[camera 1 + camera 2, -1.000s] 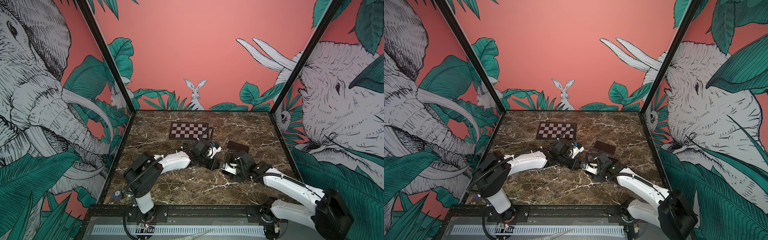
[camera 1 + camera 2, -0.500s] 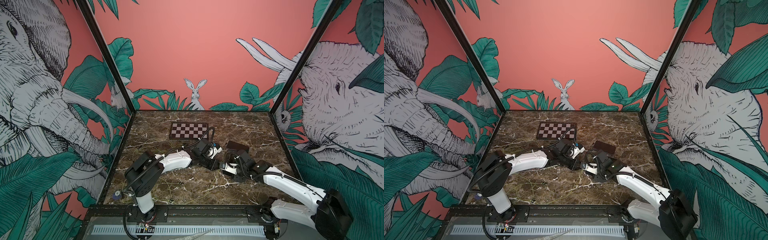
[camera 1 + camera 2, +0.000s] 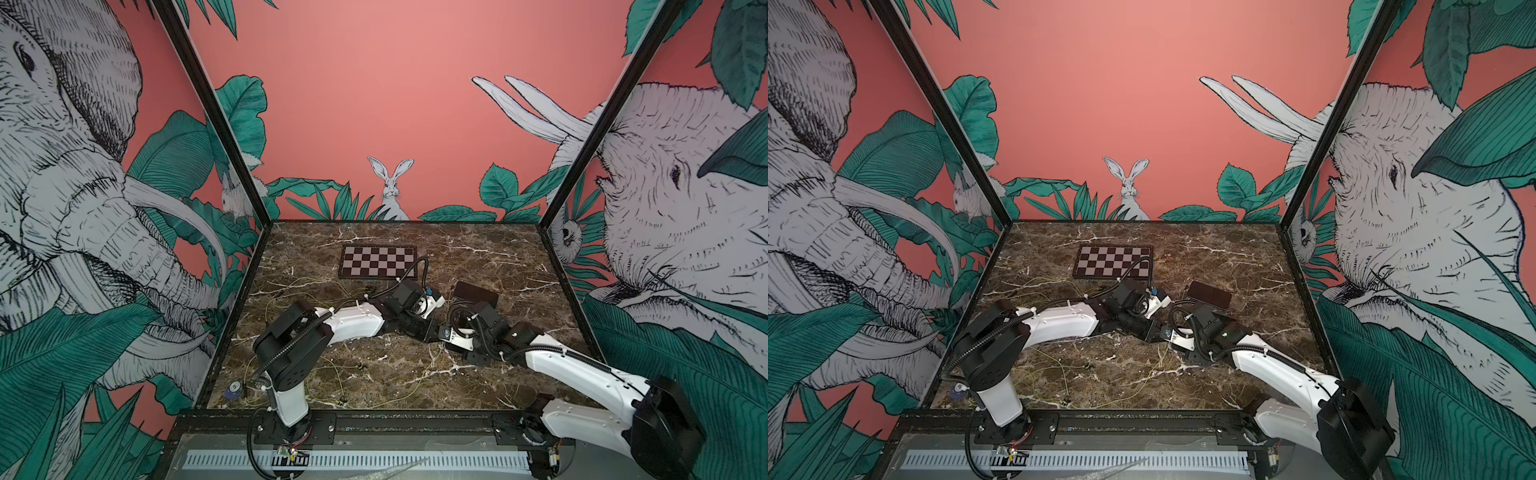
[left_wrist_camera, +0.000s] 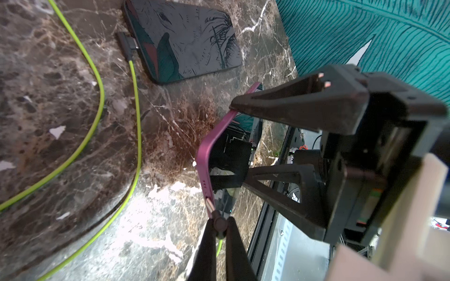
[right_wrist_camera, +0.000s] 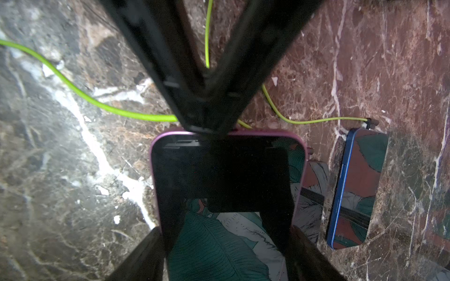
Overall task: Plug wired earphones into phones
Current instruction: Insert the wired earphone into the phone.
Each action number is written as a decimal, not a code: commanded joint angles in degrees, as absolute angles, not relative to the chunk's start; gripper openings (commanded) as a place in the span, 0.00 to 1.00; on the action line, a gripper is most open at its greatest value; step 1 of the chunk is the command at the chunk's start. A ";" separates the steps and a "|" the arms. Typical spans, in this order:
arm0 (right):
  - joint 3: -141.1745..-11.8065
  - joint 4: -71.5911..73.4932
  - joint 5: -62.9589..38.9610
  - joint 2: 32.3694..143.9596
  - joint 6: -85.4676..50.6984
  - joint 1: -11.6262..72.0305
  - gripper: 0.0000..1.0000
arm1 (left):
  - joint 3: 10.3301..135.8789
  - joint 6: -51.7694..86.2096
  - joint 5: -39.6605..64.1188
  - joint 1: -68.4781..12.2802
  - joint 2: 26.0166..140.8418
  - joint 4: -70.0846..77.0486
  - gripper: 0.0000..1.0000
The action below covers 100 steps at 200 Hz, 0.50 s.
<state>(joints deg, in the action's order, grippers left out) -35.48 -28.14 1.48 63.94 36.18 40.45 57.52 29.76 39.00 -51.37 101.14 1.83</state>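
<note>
In the right wrist view, my right gripper (image 5: 225, 230) is shut on a purple-edged phone (image 5: 226, 175), one finger on each long side. The phone is tilted up off the marble. In the left wrist view, my left gripper (image 4: 220, 222) is shut on a small dark earphone plug (image 4: 218, 222). The plug's metal tip meets the purple phone (image 4: 205, 155) at its bottom edge. Yellow-green earphones cords (image 4: 137, 126) trail over the table. A blue-edged phone (image 5: 358, 189) and a black phone (image 4: 185, 41) lie flat, each with a plug in its end. In both top views the two grippers meet mid-table (image 3: 436, 332).
A black-and-white checkerboard plate (image 3: 378, 261) lies at the back of the marble table (image 3: 478, 374). A dark phone (image 3: 476, 293) lies just behind the right wrist. Loose yellow-green cords (image 3: 336, 374) spread over the front left. A small blue round thing (image 3: 234, 390) sits in the front left corner.
</note>
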 commanded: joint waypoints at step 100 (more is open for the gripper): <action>-29.00 -5.47 -7.49 49.56 34.46 42.74 0.62 | 59.45 15.14 45.94 -52.73 98.53 -1.95 0.00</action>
<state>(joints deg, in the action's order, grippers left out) -26.98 -22.96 0.34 52.56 35.66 41.06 57.84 21.63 42.78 -51.35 100.60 -0.16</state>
